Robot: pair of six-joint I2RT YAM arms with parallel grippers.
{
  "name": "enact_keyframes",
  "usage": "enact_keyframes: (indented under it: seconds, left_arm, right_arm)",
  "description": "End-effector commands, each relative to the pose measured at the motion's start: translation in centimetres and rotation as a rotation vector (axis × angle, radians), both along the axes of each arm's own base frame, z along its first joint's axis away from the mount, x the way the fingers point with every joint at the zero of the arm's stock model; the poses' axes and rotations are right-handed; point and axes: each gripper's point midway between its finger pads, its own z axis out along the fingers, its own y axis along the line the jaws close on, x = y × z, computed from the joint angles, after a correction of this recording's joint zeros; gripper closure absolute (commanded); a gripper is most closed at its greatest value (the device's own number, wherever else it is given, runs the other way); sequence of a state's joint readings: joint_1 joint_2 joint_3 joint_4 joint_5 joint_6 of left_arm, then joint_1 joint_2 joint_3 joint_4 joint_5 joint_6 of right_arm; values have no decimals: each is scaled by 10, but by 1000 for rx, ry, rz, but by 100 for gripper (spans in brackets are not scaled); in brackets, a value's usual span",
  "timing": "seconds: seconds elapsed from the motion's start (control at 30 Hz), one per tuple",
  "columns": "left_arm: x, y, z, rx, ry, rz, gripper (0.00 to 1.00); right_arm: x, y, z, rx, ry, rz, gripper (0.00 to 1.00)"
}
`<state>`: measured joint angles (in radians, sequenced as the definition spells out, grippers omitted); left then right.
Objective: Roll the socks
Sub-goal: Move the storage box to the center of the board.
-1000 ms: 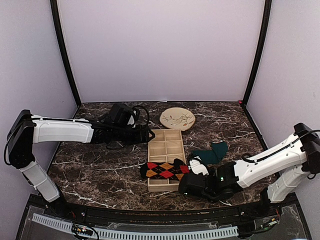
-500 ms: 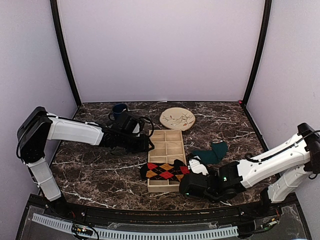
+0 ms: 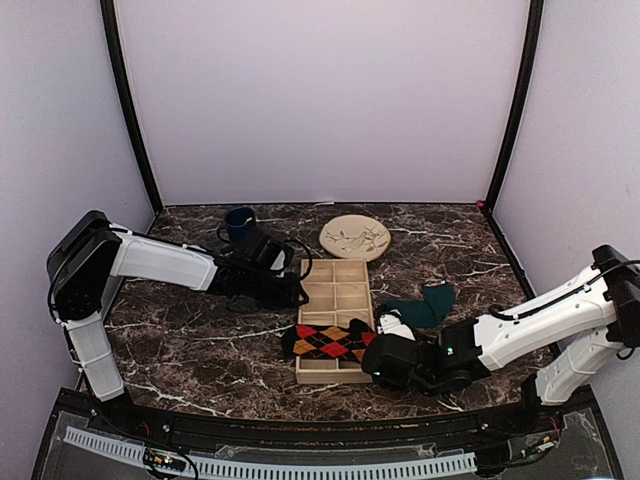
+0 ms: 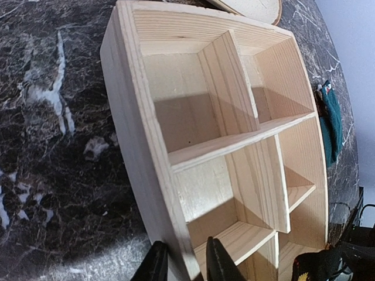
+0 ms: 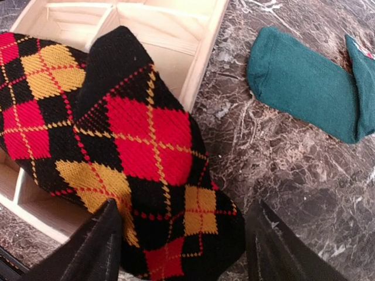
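The black argyle socks [image 3: 330, 342] [image 5: 135, 146] lie draped over the near end of a wooden divided tray [image 3: 335, 285], with one end hanging onto the table. My right gripper [image 3: 378, 360] [image 5: 184, 225] is closed on that end, and its fingers touch it on either side. On the marble to the right of the tray lie the teal-green socks [image 3: 420, 305] [image 5: 304, 82]. My left gripper [image 3: 300, 293] [image 4: 183, 264] is at the tray's left wall [image 4: 140, 129], one finger outside and one inside, shut on it.
A dark blue mug [image 3: 238, 222] stands at the back left, behind my left arm. A beige patterned plate [image 3: 355, 237] lies just beyond the tray. Purple walls close in the table on three sides.
My left arm drew back from the mug to the tray and narrowed its jaws onto the left wall. The right jaws narrowed a little around the argyle sock's end.
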<state>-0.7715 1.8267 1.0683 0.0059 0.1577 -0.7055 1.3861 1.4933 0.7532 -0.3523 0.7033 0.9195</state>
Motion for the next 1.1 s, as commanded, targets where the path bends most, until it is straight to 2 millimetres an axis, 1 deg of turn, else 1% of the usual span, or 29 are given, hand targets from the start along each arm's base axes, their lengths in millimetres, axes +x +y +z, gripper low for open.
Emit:
enact_keyframes:
  seconds: [0.0, 0.03, 0.1, 0.13, 0.27, 0.37, 0.4, 0.53, 0.8, 0.97, 1.0, 1.03, 1.07]
  left_arm:
    - [6, -7, 5, -9, -19, -18, 77]
    - [6, -7, 5, -8, -19, -18, 79]
    - [7, -7, 5, -2, -22, -16, 82]
    - [8, -7, 5, -1, -24, -15, 85]
    - [11, -6, 5, 16, -33, -13, 92]
    - [13, -5, 6, 32, -39, -13, 95]
    - [14, -5, 6, 36, -43, -15, 96]
    - [16, -4, 8, 50, -52, -14, 100]
    - [22, 1, 16, 93, -87, -8, 100]
    - [24, 8, 19, 130, -108, 0, 100]
    - [24, 9, 20, 135, -110, 1, 100]
    - [24, 10, 20, 140, -112, 1, 100]
    - [24, 11, 20, 146, -114, 2, 100]
  right_arm:
    - [4, 6, -1, 53, 19, 1, 42]
    - [4, 6, -1, 57, 22, 2, 48]
    - [5, 7, 0, 64, 22, 2, 57]
    - [5, 8, 1, 67, 21, 4, 59]
    - [7, 9, 8, 77, 10, 1, 65]
    - [8, 10, 15, 85, 1, 1, 72]
    - [9, 10, 17, 85, -4, 0, 73]
    - [10, 9, 23, 91, -13, -3, 74]
    - [12, 5, 27, 90, -27, -18, 74]
    - [12, 7, 30, 101, -32, -8, 75]
    - [11, 10, 30, 108, -27, 2, 74]
    - [10, 13, 30, 116, -22, 22, 70]
    - [6, 19, 28, 125, -8, 52, 64]
